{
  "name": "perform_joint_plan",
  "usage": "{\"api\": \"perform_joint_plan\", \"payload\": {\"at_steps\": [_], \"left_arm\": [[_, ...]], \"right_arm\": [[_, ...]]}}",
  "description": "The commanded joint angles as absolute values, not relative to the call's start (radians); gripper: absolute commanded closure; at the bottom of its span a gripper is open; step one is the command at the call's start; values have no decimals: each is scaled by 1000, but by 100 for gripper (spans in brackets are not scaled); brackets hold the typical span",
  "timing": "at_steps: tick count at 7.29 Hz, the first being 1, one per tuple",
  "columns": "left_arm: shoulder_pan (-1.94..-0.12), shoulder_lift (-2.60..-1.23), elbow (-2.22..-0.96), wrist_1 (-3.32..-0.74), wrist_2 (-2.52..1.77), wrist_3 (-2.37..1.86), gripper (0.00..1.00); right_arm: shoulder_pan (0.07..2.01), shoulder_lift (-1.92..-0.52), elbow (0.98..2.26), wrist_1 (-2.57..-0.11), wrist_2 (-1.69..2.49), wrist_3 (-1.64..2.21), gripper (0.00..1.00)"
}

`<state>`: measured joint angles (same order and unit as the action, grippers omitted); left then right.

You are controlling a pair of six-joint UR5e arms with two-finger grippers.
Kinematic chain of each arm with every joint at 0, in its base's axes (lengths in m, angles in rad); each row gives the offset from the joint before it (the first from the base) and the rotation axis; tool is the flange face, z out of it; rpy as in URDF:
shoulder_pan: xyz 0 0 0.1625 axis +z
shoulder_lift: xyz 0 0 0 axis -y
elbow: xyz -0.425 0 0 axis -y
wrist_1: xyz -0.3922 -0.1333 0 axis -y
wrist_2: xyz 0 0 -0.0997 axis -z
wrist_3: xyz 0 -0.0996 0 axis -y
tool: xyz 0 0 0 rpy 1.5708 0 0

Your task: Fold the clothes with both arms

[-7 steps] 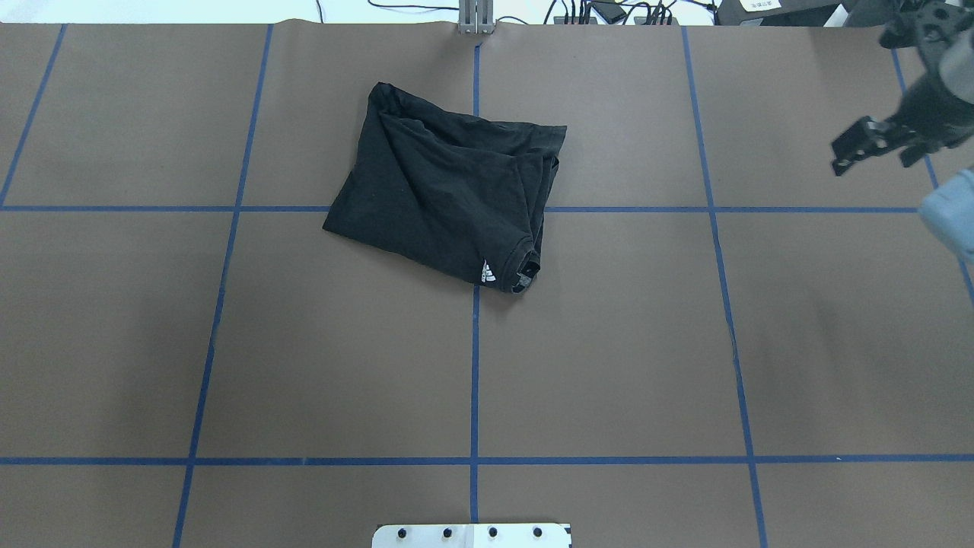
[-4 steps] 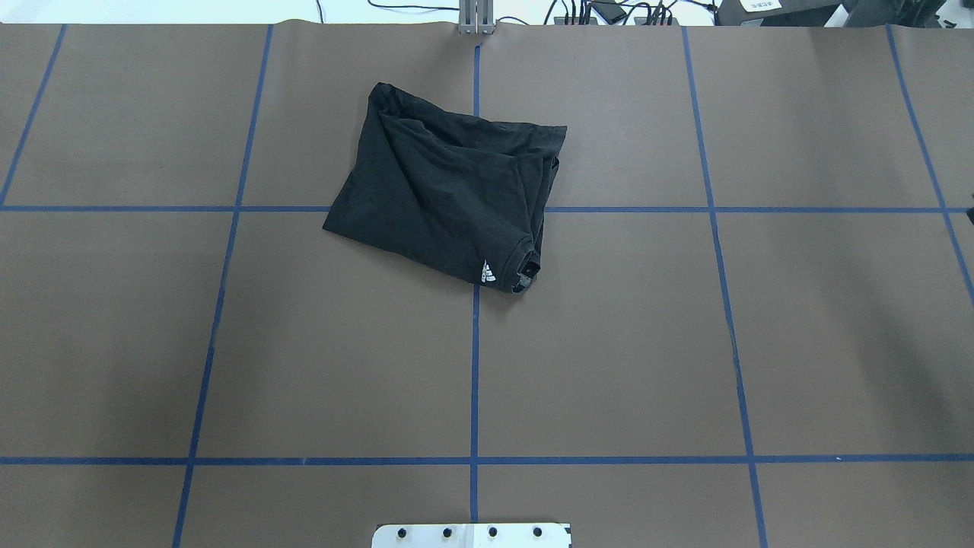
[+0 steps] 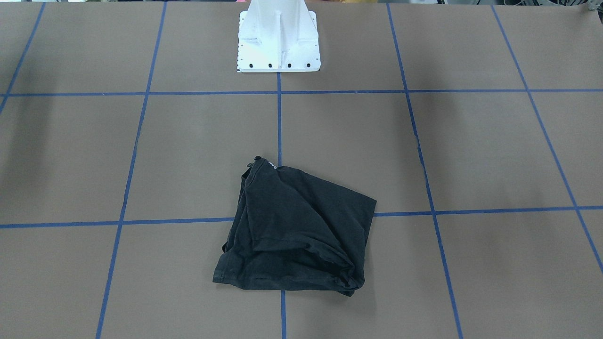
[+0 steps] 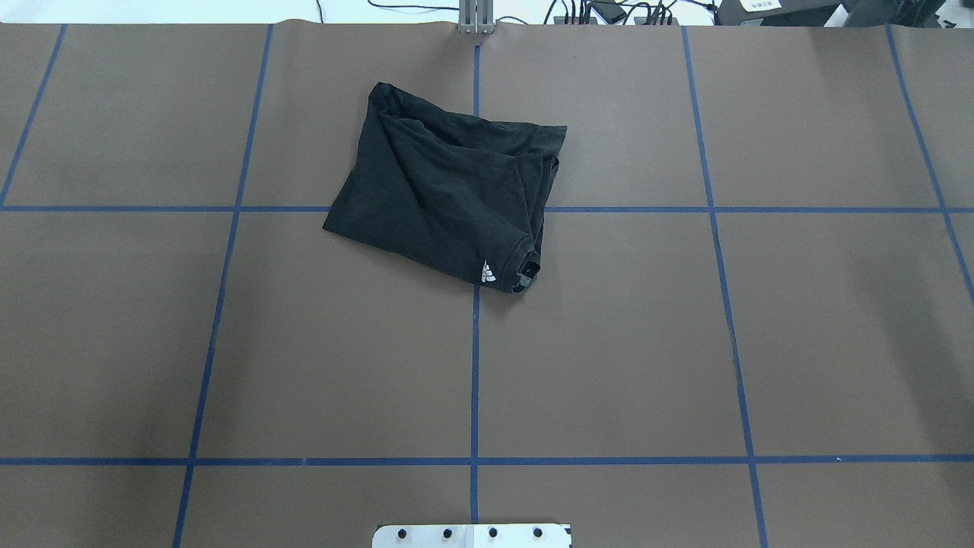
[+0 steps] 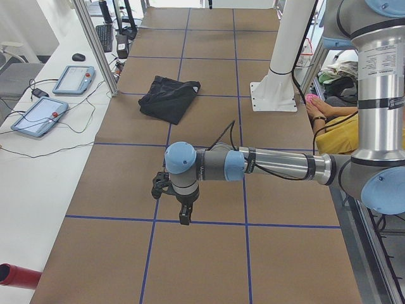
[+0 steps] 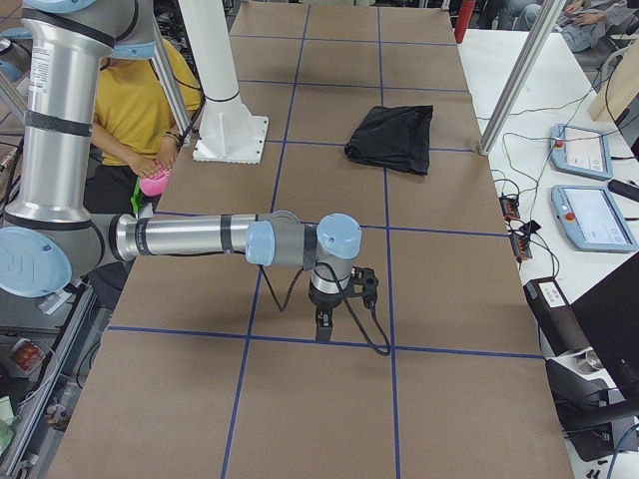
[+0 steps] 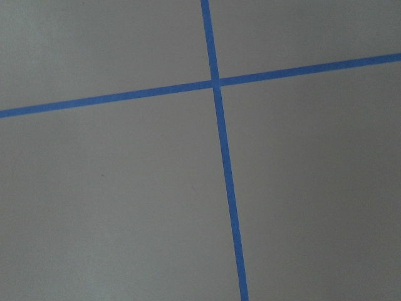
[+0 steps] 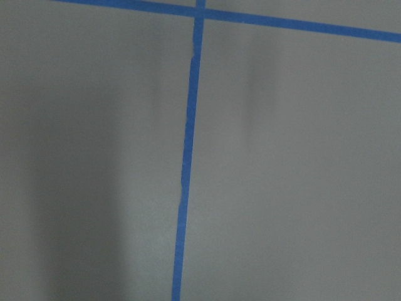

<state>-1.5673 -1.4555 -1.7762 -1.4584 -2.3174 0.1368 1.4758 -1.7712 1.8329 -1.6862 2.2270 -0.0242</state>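
Shirt: the shirt lies on the tabletop as a compact, roughly four-sided bundle. It sits across the centre tape line on the side far from the base.
Shirt's state: it is several layers thick, with the collar and a small white logo at the corner nearest the robot. The top is creased, and the stacked edges on the overhead view's right do not line up.
Left arm: the left arm shows only in the left side view. It is stretched out high over the tabletop's end, well apart from the shirt, with its jaws pointing down over bare tabletop near a tape crossing.
Right arm: the right arm shows only in the right side view, in the same pose at the other end, also well apart from the shirt.
Jaws: I cannot tell whether either pair is released or clenched. Neither touches the shirt.
Wrist views: they show only bare tabletop and tape.
Done: the folding looks essentially complete, since the shirt is down to a small packet and nothing holds it.
Left: at most, squaring the uneven edges and smoothing the creases. Nothing more seems needed.
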Motion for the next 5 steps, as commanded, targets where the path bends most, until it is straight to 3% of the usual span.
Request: {"api": "perform_joint_plan", "payload": {"at_steps": [1,5], "left_arm": [[-1566,-1454,-1792,-1462,-2303,141,0],[-1563,-1467,-1793,-1465,-2304,141,0]], "right_arm": [[1486,-1787,1832,-1686,2224,-21,0],[1500,-1781,1836,-1686,2227,-18,0]]}}
